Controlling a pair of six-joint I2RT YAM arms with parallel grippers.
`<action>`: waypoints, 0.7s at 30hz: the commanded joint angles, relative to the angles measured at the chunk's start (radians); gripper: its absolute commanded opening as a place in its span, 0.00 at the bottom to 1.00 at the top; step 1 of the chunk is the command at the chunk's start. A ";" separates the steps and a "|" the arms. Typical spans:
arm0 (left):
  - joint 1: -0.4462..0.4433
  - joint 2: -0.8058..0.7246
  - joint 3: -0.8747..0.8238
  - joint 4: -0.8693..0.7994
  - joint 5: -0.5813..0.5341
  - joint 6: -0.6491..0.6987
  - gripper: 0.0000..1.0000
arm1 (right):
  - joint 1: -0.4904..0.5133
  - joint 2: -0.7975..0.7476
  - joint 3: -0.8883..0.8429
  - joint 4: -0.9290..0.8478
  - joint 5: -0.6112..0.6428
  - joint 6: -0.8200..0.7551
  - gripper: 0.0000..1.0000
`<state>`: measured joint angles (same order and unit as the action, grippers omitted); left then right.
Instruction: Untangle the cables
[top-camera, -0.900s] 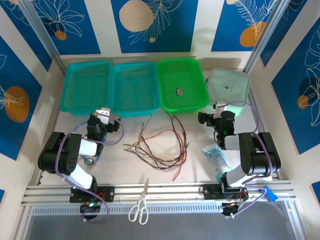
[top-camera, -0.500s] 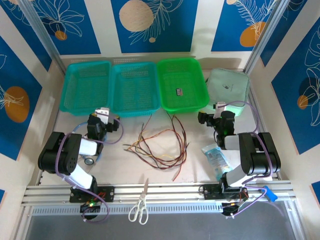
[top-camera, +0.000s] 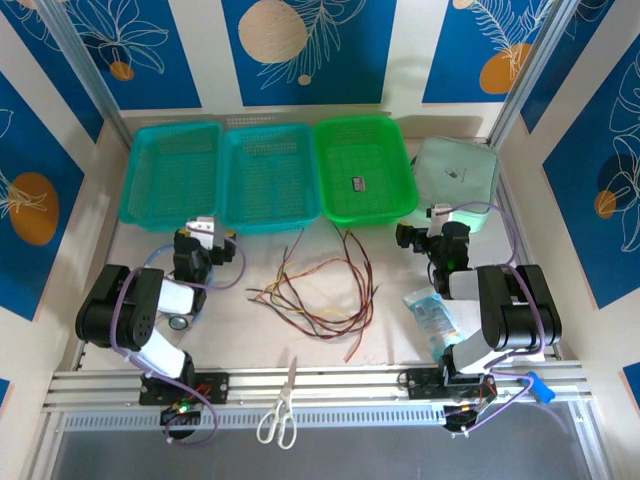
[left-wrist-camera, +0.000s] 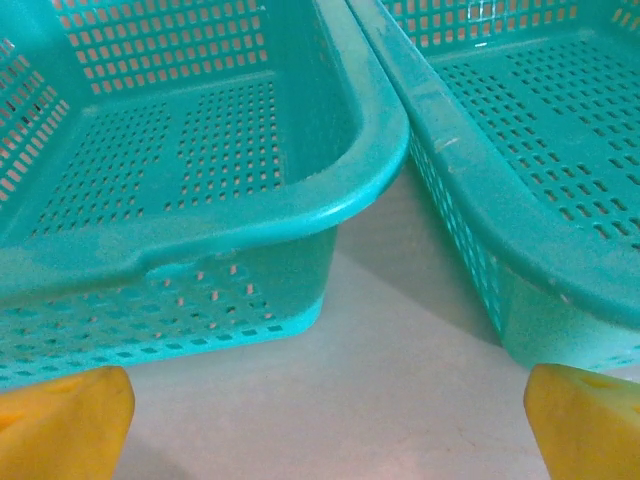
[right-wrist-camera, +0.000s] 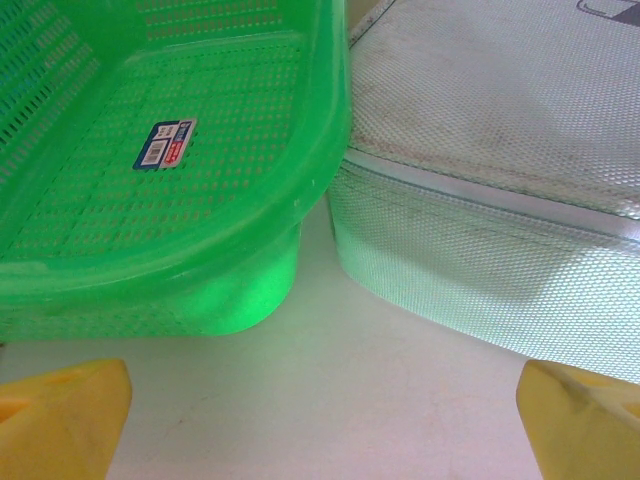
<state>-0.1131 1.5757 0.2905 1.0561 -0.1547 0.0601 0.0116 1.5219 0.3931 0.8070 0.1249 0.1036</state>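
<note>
While both arms sit folded back near their bases, the step in hand looks to be the first reach for the tangle of thin red, tan and dark brown cables (top-camera: 315, 290), which lies loose on the pale table (top-camera: 235, 340) between the two arms, just in front of the baskets. The left gripper (left-wrist-camera: 320, 440) stands wide apart with nothing between its yellow pads (left-wrist-camera: 60, 425), and it faces the gap between two teal perforated plastic baskets (left-wrist-camera: 200, 200). The right gripper (right-wrist-camera: 320, 440) is likewise spread wide and empty, pointed at the corner of a green perforated plastic basket (right-wrist-camera: 170, 150) and a pale mint mesh pouch (right-wrist-camera: 480, 150). Each wrist would therefore have to turn inward and tip down before any grasp. A good first pick is probably a free end, such as the strands poking out toward the baskets or the dark one trailing toward the near edge, not the middle, where several wires cross. One arm could pin the bundle while the other draws a single strand slowly outward. Wire this thin calls for closing right at table level, clear of the white-handled scissors (top-camera: 280, 405).
</note>
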 joint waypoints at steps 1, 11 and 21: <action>0.010 -0.038 -0.059 0.149 -0.012 -0.008 1.00 | -0.005 -0.030 0.033 -0.037 -0.050 -0.019 0.99; 0.006 -0.210 -0.134 0.133 0.039 0.015 1.00 | 0.031 -0.291 -0.070 -0.106 0.017 -0.021 0.99; -0.013 -0.685 0.059 -0.618 -0.095 -0.092 1.00 | 0.139 -0.643 0.082 -0.724 0.295 0.206 0.99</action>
<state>-0.1196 0.9962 0.2241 0.8051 -0.1852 0.0288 0.1204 0.9272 0.3672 0.3992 0.2546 0.1703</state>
